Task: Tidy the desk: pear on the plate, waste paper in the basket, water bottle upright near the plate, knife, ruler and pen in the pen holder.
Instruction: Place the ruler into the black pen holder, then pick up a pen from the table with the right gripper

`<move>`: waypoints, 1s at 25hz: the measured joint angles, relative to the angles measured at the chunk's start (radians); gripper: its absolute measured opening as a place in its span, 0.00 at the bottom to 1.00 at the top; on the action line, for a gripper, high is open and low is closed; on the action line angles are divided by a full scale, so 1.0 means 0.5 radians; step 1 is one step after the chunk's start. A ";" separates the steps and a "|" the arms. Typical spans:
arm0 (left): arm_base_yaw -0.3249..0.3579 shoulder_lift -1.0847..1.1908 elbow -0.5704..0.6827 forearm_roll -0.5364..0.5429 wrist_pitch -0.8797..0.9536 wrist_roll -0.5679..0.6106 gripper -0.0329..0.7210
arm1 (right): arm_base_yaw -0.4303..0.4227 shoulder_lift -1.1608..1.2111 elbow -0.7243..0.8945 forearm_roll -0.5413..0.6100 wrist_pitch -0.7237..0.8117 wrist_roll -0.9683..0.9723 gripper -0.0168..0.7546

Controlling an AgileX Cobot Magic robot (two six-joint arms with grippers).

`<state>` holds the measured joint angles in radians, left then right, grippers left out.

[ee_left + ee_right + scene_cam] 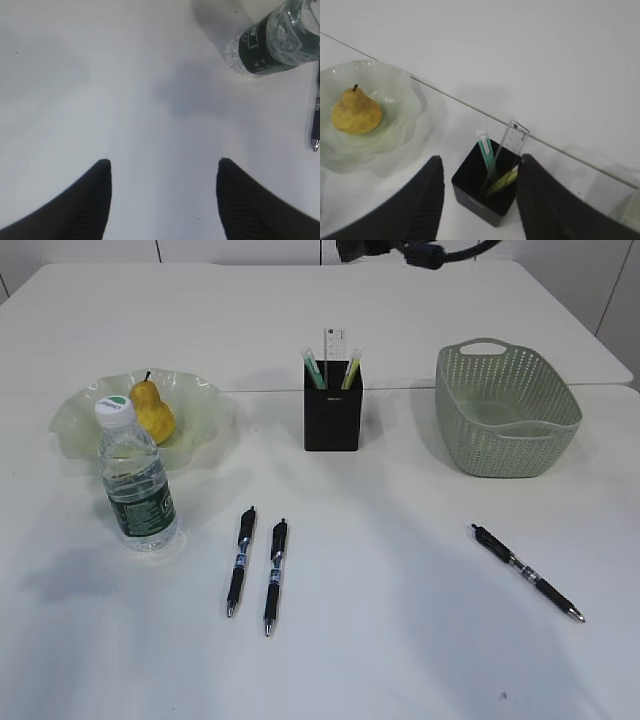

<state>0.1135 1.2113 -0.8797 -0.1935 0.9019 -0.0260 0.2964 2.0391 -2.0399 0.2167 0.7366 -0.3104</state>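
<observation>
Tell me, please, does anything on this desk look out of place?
Yes: three pens lie loose on the table, two side by side near the upright water bottle, one in front of the basket. They belong in the pen holder.

Left gripper and right gripper: matte black jaws showing finely ribbed faces, tapering to rounded tips; black arm hardware showing looping cable.

The bottle is cut off by the left wrist view's top-right corner, hiding its cap. A pen runs off the right edge there. Print on the ruler is too small to read.
</observation>
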 joint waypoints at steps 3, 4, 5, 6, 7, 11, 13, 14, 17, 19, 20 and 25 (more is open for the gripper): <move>0.000 0.000 0.000 0.000 0.009 0.000 0.66 | 0.000 -0.114 0.044 -0.100 0.151 0.089 0.48; 0.000 0.000 0.000 0.000 0.010 0.000 0.66 | 0.000 -0.150 0.079 -0.120 0.188 0.099 0.48; 0.000 0.000 0.000 0.000 0.015 0.000 0.66 | 0.000 -0.196 0.117 -0.139 0.229 0.108 0.48; 0.000 0.000 0.000 0.000 0.027 0.000 0.66 | 0.000 -0.246 0.171 -0.167 0.261 0.117 0.48; 0.000 0.000 0.000 0.000 0.035 0.000 0.66 | 0.000 -0.300 0.236 -0.190 0.285 0.120 0.48; 0.000 0.000 0.000 0.000 0.066 0.000 0.66 | 0.000 -0.538 0.572 -0.288 0.344 0.147 0.48; 0.000 0.000 0.000 0.000 0.074 0.000 0.66 | 0.000 -0.670 0.748 -0.307 0.361 0.152 0.48; 0.000 0.000 0.000 0.000 0.075 0.000 0.66 | 0.000 -0.729 0.843 -0.311 0.374 0.152 0.48; 0.000 0.000 0.000 -0.004 0.088 0.000 0.66 | 0.000 -0.853 1.094 -0.316 0.447 0.179 0.48; 0.000 0.000 0.000 -0.004 0.103 0.000 0.66 | 0.000 -0.887 1.229 -0.324 0.484 0.229 0.48; 0.000 0.000 0.000 -0.004 0.113 0.000 0.66 | 0.000 -0.896 1.289 -0.340 0.502 0.243 0.48; 0.000 0.000 0.000 -0.007 0.147 0.000 0.66 | 0.000 -0.896 1.519 -0.508 0.531 0.280 0.48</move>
<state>0.1135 1.2113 -0.8797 -0.1971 0.9756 -0.0260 0.2964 1.5912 -1.2805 -0.0374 1.0023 -0.1706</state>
